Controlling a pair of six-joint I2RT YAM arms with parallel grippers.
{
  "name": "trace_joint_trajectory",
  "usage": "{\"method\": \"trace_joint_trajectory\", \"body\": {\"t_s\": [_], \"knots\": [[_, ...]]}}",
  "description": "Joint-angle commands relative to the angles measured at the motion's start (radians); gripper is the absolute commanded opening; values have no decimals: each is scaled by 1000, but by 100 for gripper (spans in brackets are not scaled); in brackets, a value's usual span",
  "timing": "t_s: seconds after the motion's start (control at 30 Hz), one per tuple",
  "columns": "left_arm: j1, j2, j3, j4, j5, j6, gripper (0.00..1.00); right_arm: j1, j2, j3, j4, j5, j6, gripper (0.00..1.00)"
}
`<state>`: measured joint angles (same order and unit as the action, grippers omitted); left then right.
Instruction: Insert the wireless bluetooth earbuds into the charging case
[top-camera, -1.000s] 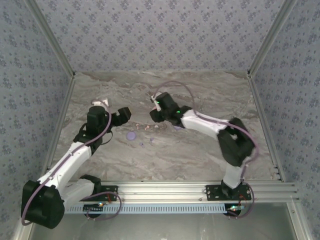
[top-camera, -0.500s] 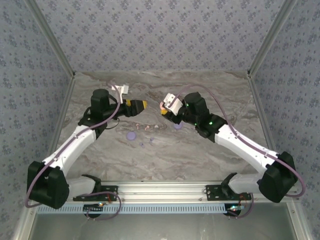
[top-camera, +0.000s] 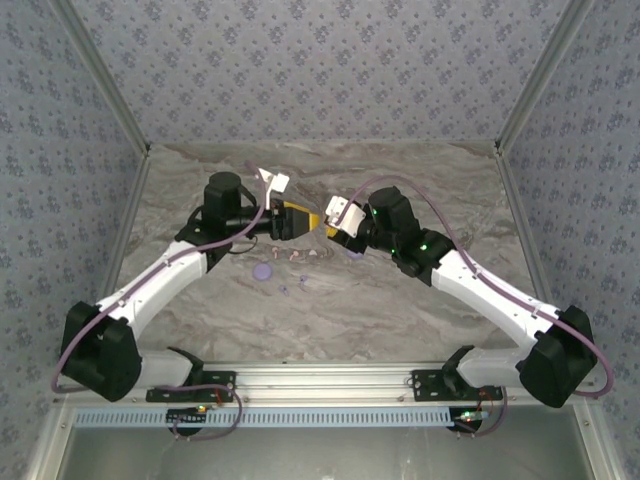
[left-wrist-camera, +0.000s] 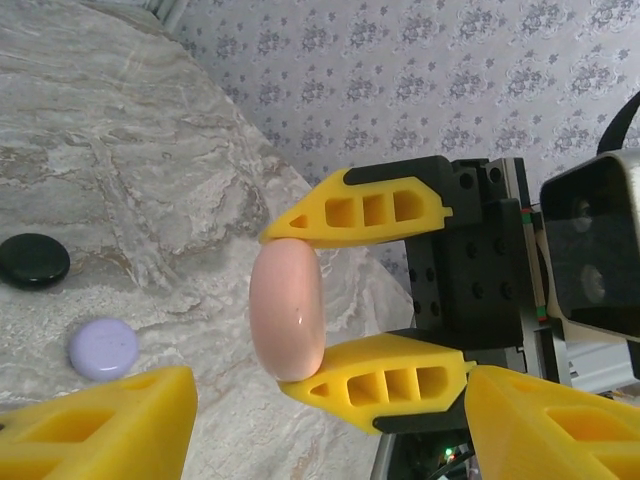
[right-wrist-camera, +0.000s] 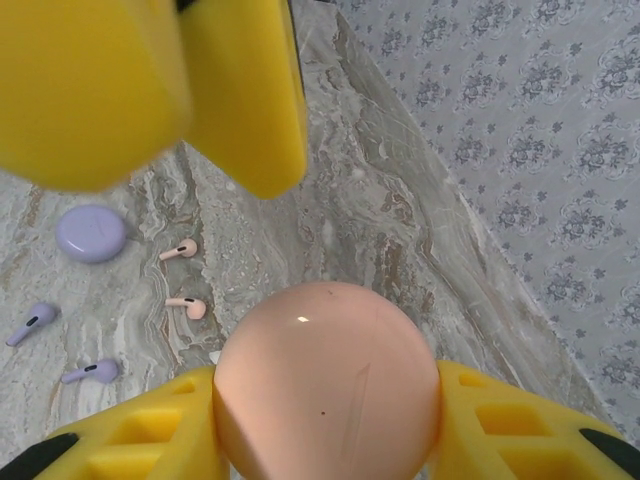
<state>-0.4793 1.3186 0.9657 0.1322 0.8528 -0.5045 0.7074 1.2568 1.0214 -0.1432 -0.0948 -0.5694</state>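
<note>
My right gripper (top-camera: 333, 226) (right-wrist-camera: 325, 405) is shut on the round pink charging case (right-wrist-camera: 325, 380) (left-wrist-camera: 286, 310), which it holds closed above the table. My left gripper (top-camera: 302, 220) (left-wrist-camera: 330, 405) is open and faces the case from the left, its fingers (right-wrist-camera: 150, 80) spread just short of it. On the marble below lie two pink earbuds (right-wrist-camera: 180, 248) (right-wrist-camera: 187, 306) (top-camera: 295, 254) and two lilac earbuds (right-wrist-camera: 30, 323) (right-wrist-camera: 92, 372) (top-camera: 283, 290). Black earbuds are out of view.
A lilac disc-shaped case (top-camera: 262, 271) (left-wrist-camera: 103, 347) (right-wrist-camera: 90, 232) lies left of the earbuds, and a black disc-shaped case (left-wrist-camera: 33, 260) sits to their right. Patterned walls (top-camera: 320, 70) enclose the table on three sides.
Both arms have risen from the table and swung towards each other. The right gripper lifted the pink case, and the left gripper moved right until its fingers nearly meet it.
</note>
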Motion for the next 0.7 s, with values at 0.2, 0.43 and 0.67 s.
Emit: {"method": "trace_joint_trajectory", "body": {"t_s": [0.2,0.43,0.67], "knots": [[-38,85,69,26,67,3,60,15,-25,22,8,-33,-3,44],[-51,114,82,37,95,-8,34,16,-23,19,12,-30,-2,43],[-64,141,93,56,114,-23,29,16,-25,16,18,-38,4,43]]}}
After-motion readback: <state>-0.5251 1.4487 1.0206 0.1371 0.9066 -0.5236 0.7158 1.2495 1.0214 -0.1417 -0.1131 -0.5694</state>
